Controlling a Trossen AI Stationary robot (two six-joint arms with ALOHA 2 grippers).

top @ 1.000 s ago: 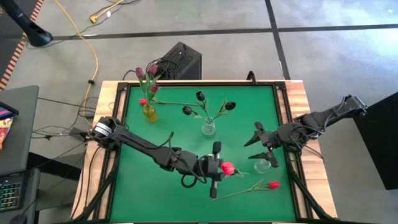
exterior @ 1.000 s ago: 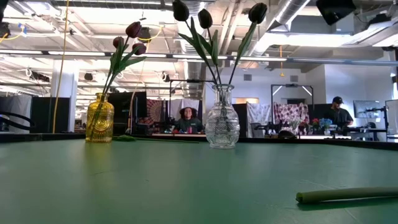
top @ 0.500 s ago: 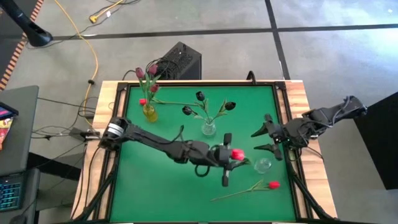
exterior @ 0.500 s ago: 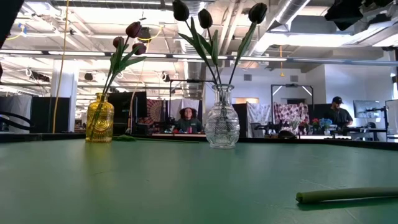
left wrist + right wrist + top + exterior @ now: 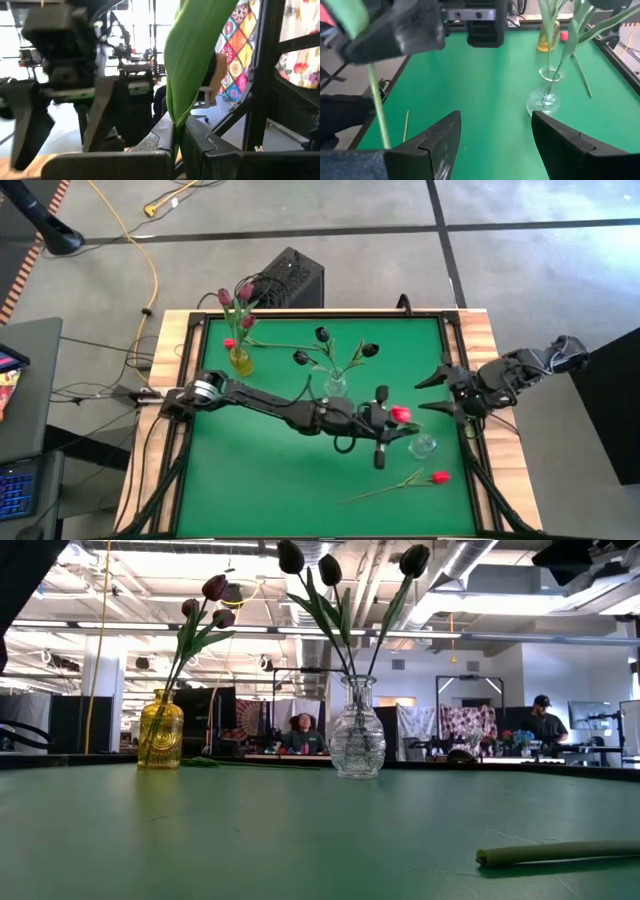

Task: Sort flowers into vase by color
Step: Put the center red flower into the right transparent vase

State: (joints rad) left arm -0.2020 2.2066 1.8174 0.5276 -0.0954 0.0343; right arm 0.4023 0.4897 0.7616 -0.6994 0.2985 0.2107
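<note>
Starting at ten o'clock on the green table (image 5: 250,470), the yellow vase (image 5: 239,361) holds the pink-maroon tulips (image 5: 236,297) and the clear vase (image 5: 335,386) near twelve has the dark ones (image 5: 322,335), so the colour groups are already forming. Toward three o'clock the left gripper (image 5: 381,423) is clamped shut on a red tulip (image 5: 401,415), held up beside the small empty glass vase (image 5: 423,446) (presumably the reds' home). Another red tulip (image 5: 440,477) lies at five o'clock. The right gripper (image 5: 445,393) waits at three, jaws wide, holding nothing.
</note>
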